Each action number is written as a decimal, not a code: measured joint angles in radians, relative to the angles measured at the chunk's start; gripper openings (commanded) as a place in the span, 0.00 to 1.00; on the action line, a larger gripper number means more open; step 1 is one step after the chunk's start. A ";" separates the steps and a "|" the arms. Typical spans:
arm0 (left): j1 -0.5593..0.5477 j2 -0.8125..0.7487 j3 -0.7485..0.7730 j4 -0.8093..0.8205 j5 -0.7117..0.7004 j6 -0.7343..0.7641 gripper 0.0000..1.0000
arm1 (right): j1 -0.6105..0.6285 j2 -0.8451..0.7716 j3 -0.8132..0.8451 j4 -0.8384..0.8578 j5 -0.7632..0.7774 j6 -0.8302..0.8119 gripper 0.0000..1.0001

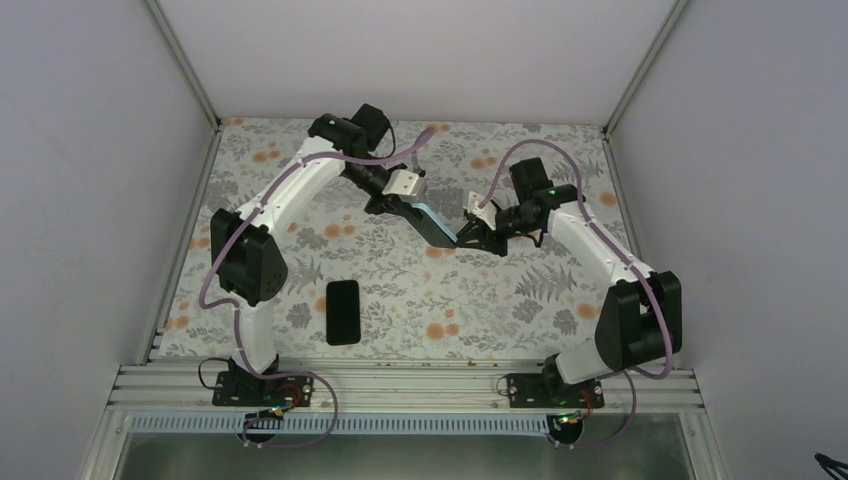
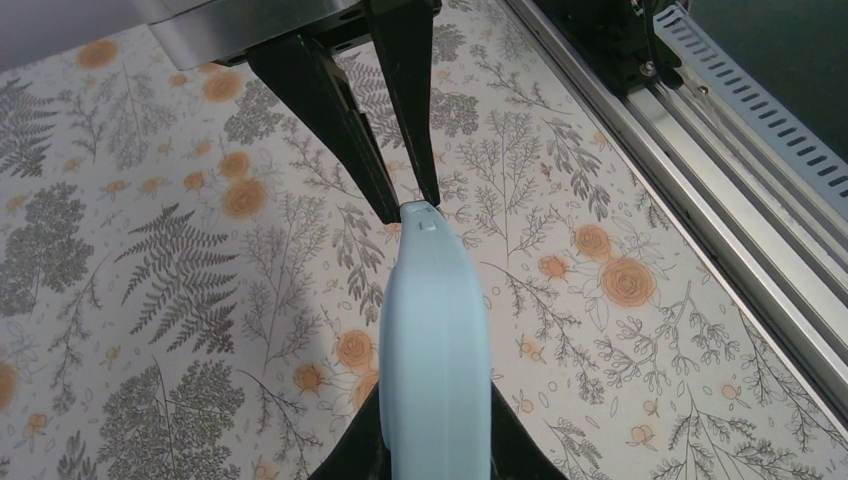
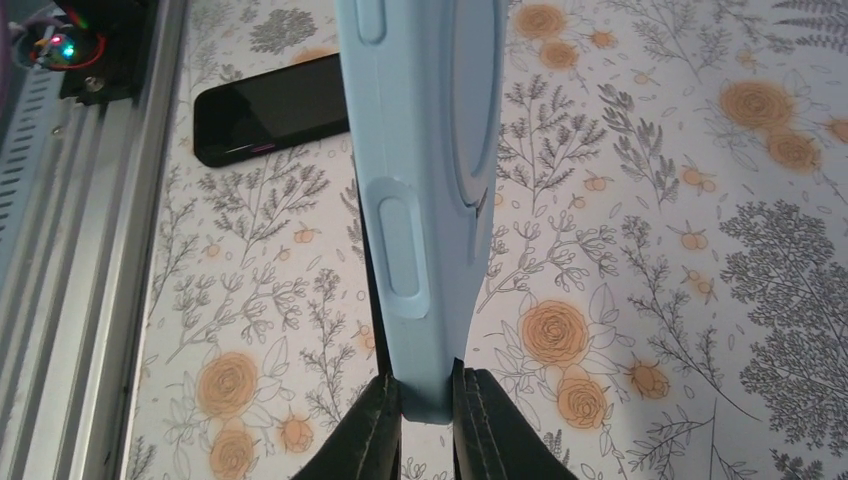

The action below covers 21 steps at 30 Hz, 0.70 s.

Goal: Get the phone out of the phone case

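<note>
Floral table (image 1: 400, 280) | phone case (image 1: 432, 222) aloft, long axis far-left to near-right | left claw (image 2: 435, 455) clamps one end, right claw (image 3: 428, 400) part open around the other

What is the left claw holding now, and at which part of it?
Only the left claw holds the light blue phone case. The left claw grips one short end, and the right claw is part open around the opposite short end.
</note>
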<state>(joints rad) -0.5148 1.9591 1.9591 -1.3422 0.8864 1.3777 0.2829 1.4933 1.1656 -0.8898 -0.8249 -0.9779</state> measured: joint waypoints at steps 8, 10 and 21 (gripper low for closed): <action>0.003 0.000 -0.002 0.028 -0.011 0.003 0.02 | 0.019 -0.061 -0.058 0.139 0.079 0.119 0.20; 0.005 0.000 -0.002 0.036 -0.016 0.003 0.02 | 0.024 -0.063 -0.063 0.164 0.098 0.142 0.22; 0.019 0.000 -0.002 0.046 -0.033 0.006 0.02 | 0.071 -0.064 -0.069 0.257 0.198 0.216 0.28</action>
<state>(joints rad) -0.4961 1.9587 1.9575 -1.2964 0.8532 1.3838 0.3538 1.4296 1.0966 -0.6331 -0.6273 -0.7624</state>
